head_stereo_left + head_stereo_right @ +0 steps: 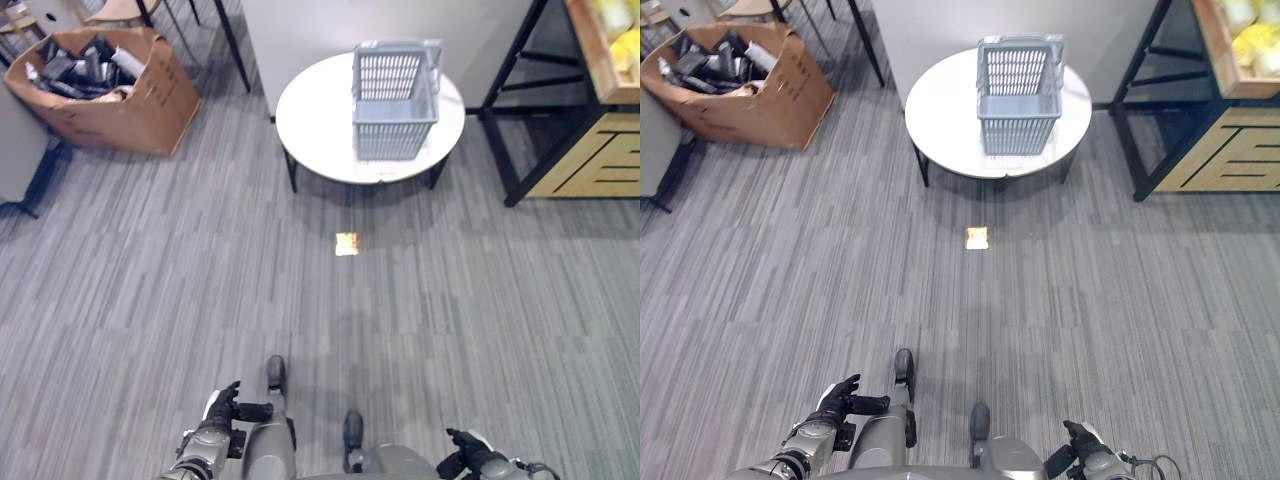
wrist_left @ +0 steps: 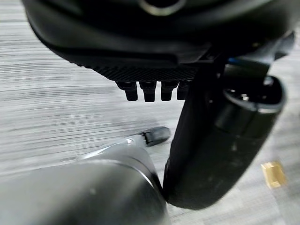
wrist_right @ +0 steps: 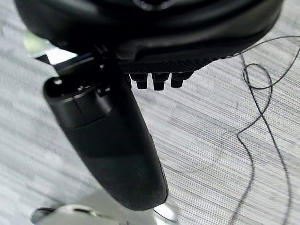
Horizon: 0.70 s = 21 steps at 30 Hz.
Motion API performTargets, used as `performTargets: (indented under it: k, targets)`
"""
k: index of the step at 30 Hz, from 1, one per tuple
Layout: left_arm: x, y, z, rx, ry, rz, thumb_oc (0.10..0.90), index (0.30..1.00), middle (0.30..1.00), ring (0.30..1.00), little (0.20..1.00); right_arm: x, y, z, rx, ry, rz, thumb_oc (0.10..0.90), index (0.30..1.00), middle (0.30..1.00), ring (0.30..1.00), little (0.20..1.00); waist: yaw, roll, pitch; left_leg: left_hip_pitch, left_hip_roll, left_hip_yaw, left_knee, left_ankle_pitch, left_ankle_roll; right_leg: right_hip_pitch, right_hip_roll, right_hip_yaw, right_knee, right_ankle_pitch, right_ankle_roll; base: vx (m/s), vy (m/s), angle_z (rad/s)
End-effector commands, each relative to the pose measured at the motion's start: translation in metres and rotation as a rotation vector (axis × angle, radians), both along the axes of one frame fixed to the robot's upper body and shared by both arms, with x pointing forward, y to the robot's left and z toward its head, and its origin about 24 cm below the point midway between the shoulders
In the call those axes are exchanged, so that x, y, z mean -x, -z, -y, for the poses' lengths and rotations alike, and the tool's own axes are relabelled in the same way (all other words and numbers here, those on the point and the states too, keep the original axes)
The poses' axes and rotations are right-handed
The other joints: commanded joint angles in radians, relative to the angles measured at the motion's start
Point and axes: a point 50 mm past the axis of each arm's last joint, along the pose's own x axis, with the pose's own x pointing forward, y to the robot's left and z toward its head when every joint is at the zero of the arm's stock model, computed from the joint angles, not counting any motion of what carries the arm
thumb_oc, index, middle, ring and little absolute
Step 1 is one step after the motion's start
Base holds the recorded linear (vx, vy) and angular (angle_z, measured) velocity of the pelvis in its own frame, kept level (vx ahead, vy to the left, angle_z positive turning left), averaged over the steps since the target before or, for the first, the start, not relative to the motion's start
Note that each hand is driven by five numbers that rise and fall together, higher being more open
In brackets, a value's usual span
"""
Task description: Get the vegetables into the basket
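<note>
A grey-blue plastic basket (image 1: 395,100) with its handle folded back stands on a round white table (image 1: 320,140) ahead of me. Yellowish vegetables (image 1: 1252,40) lie in a wooden crate on the shelf unit at the far right, partly cut off by the view's edge. My left hand (image 1: 222,408) hangs low at the near left, fingers relaxed and holding nothing; the left wrist view shows its palm (image 2: 140,42) over the floor. My right hand (image 1: 470,450) hangs at the near right, likewise empty, its palm (image 3: 154,37) above the carpet. Both hands are far from the basket.
A black-framed shelf unit with wooden drawers (image 1: 590,150) stands right of the table. A cardboard box (image 1: 110,90) of dark items sits at the far left. A small yellow tag (image 1: 346,244) lies on the grey carpet between me and the table.
</note>
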Motion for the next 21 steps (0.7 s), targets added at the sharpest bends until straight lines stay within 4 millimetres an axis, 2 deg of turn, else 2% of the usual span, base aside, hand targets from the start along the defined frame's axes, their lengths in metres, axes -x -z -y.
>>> performTargets:
  k: [1, 2, 4, 5, 7, 8, 9, 10, 12, 14, 16, 17, 19, 21]
  targets:
    - [0.041, 0.01, -0.014, -0.076, 0.059, -0.155, 0.9, 1.0, 1.0, 1.0, 1.0, 0.012, 0.005, -0.01, -0.039, -0.004, -0.024, 0.9, 1.0, 1.0, 1.0, 1.0, 0.007, -0.015, -0.039, 0.013, -0.022, 0.027, 0.002, -0.009, 0.01, -0.062, -0.175, 0.084, 0.186, 0.015, 0.136, 0.19, 0.219, -0.45]
    - [0.037, 0.009, -0.017, -0.084, 0.071, -0.144, 0.9, 1.0, 1.0, 1.0, 1.0, 0.009, 0.006, -0.014, -0.044, -0.023, -0.025, 0.9, 1.0, 1.0, 1.0, 1.0, 0.006, -0.033, -0.045, 0.018, -0.042, 0.052, 0.012, -0.037, 0.032, -0.078, -0.195, 0.104, 0.198, 0.067, 0.154, 0.17, 0.204, -0.16]
    - [0.032, 0.007, -0.019, -0.092, 0.076, -0.13, 0.9, 1.0, 1.0, 1.0, 1.0, 0.005, 0.006, -0.018, -0.051, -0.035, -0.017, 0.9, 1.0, 1.0, 1.0, 1.0, 0.009, -0.047, -0.052, 0.027, -0.055, 0.076, 0.02, -0.063, 0.048, -0.094, -0.212, 0.113, 0.211, 0.116, 0.171, 0.17, 0.185, -0.09]
    - [0.032, 0.007, -0.019, -0.092, 0.076, -0.13, 0.9, 1.0, 1.0, 1.0, 1.0, 0.005, 0.006, -0.018, -0.051, -0.034, -0.017, 0.9, 1.0, 1.0, 1.0, 1.0, 0.01, -0.048, -0.052, 0.028, -0.055, 0.077, 0.021, -0.064, 0.048, -0.094, -0.213, 0.114, 0.211, 0.116, 0.171, 0.12, 0.128, -0.28]
    - [0.028, 0.005, -0.019, -0.087, 0.088, -0.12, 0.9, 1.0, 1.0, 1.0, 1.0, -0.002, 0.005, -0.023, -0.065, -0.05, 0.0, 0.9, 1.0, 1.0, 1.0, 1.0, 0.012, -0.052, -0.05, 0.046, -0.065, 0.096, 0.025, -0.092, 0.07, -0.13, -0.218, 0.115, 0.297, 0.154, 0.176, 0.11, 0.165, -0.27]
    - [0.027, 0.005, -0.021, -0.089, 0.083, -0.12, 0.9, 1.0, 1.0, 1.0, 1.0, -0.008, 0.004, -0.025, -0.07, -0.061, 0.016, 0.9, 1.0, 1.0, 1.0, 1.0, 0.013, -0.053, -0.045, 0.059, -0.068, 0.108, 0.026, -0.108, 0.081, -0.159, -0.218, 0.104, 0.359, 0.172, 0.179, 0.17, 0.251, -0.29]
    - [0.026, 0.004, -0.024, -0.093, 0.071, -0.12, 0.9, 1.0, 1.0, 1.0, 1.0, -0.015, 0.002, -0.027, -0.078, -0.072, 0.039, 0.9, 1.0, 1.0, 1.0, 1.0, 0.014, -0.052, -0.036, 0.099, -0.073, 0.129, 0.022, -0.136, 0.095, -0.206, -0.239, 0.037, 0.432, 0.215, 0.182, 0.19, 0.241, -0.4]
    - [0.027, 0.004, -0.025, -0.094, 0.067, -0.121, 0.9, 1.0, 1.0, 1.0, 1.0, -0.018, 0.002, -0.028, -0.08, -0.077, 0.05, 0.9, 1.0, 1.0, 1.0, 1.0, 0.012, -0.052, -0.031, 0.121, -0.077, 0.14, 0.021, -0.15, 0.099, -0.228, -0.254, 0.001, 0.444, 0.229, 0.179, 0.29, 0.223, -0.71]
    - [0.027, 0.003, -0.027, -0.088, 0.059, -0.122, 0.9, 1.0, 1.0, 1.0, 1.0, -0.027, -0.001, -0.031, -0.098, -0.077, 0.088, 0.9, 1.0, 1.0, 1.0, 1.0, -0.013, -0.049, -0.016, 0.171, -0.075, 0.146, 0.014, -0.175, 0.093, -0.316, -0.216, -0.018, 0.392, 0.183, 0.16, 0.26, 0.09, -0.6]
    - [0.027, 0.004, -0.025, -0.083, 0.059, -0.127, 0.9, 1.0, 1.0, 1.0, 1.0, -0.027, -0.001, -0.032, -0.104, -0.073, 0.09, 0.9, 1.0, 1.0, 1.0, 1.0, -0.028, -0.051, -0.008, 0.197, -0.08, 0.139, 0.016, -0.192, 0.088, -0.335, -0.213, -0.022, 0.332, 0.175, 0.162, 0.2, 0.002, -0.08]
    - [0.029, 0.005, -0.023, -0.071, 0.055, -0.134, 0.9, 1.0, 1.0, 1.0, 1.0, -0.031, -0.002, -0.034, -0.107, -0.077, 0.101, 0.9, 1.0, 1.0, 1.0, 1.0, -0.039, -0.06, -0.001, 0.233, -0.086, 0.141, 0.009, -0.216, 0.077, -0.371, -0.225, -0.063, 0.218, 0.203, 0.174, 0.28, -0.067, 0.09]
    - [0.033, 0.007, -0.02, -0.055, 0.055, -0.144, 0.9, 1.0, 1.0, 1.0, 1.0, -0.031, -0.002, -0.034, -0.111, -0.082, 0.102, 0.9, 1.0, 1.0, 1.0, 1.0, -0.055, -0.059, 0.003, 0.264, -0.086, 0.13, 0.004, -0.23, 0.066, -0.395, -0.238, -0.063, 0.172, 0.247, 0.192, 0.35, -0.12, -0.02]
    - [0.035, 0.008, -0.02, -0.049, 0.054, -0.147, 0.9, 1.0, 1.0, 1.0, 1.0, -0.029, -0.002, -0.034, -0.115, -0.083, 0.098, 0.9, 1.0, 1.0, 1.0, 1.0, -0.07, -0.056, 0.003, 0.292, -0.089, 0.109, 0.001, -0.245, 0.056, -0.406, -0.234, -0.03, 0.15, 0.266, 0.199, 0.32, -0.121, 0.27]
    - [0.037, 0.009, -0.019, -0.046, 0.051, -0.154, 0.9, 1.0, 1.0, 1.0, 1.0, -0.028, -0.002, -0.034, -0.117, -0.088, 0.094, 0.9, 1.0, 1.0, 1.0, 1.0, -0.076, -0.049, -0.002, 0.316, -0.088, 0.09, 0.004, -0.257, 0.049, -0.394, -0.219, -0.019, 0.151, 0.259, 0.192, 0.3, -0.149, 0.56]
